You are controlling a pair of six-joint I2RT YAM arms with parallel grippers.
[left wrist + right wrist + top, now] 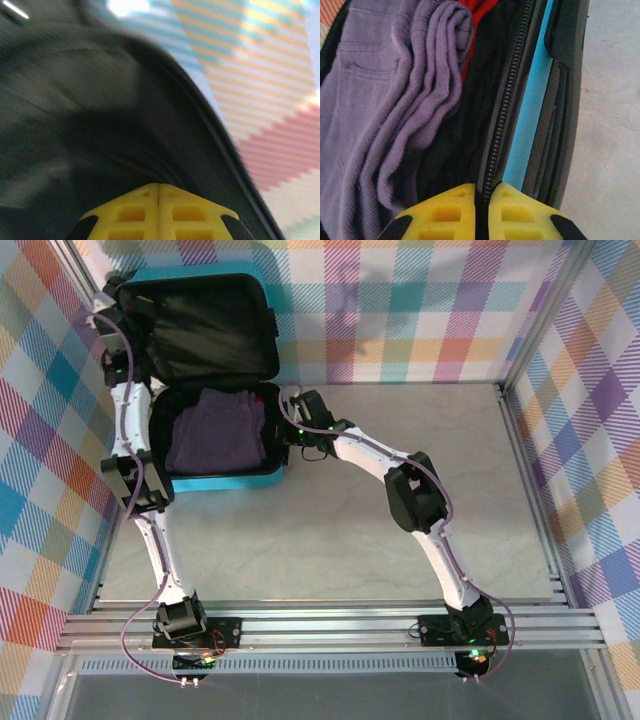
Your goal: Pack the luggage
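Observation:
The turquoise luggage (225,481) lies open at the table's back left, its black-lined lid (215,330) standing against the rear wall. Folded purple clothes (215,430) fill the base. My left gripper (110,302) is up at the lid's top left corner. In the left wrist view its yellow fingers (159,186) are shut together, tips against the black lining (100,115). My right gripper (287,425) is at the base's right rim, shut (481,187) on the black zipper edge (502,110). Beside that edge lie purple cloth (380,100), a red fold (477,15) and the turquoise shell (532,110).
Plaid cloth walls (420,310) close in the back and both sides. The beige tabletop (400,490) stretches right of the suitcase. Aluminium rails (330,625) with both arm bases run along the near edge. The right arm's elbow (415,495) hangs over mid-table.

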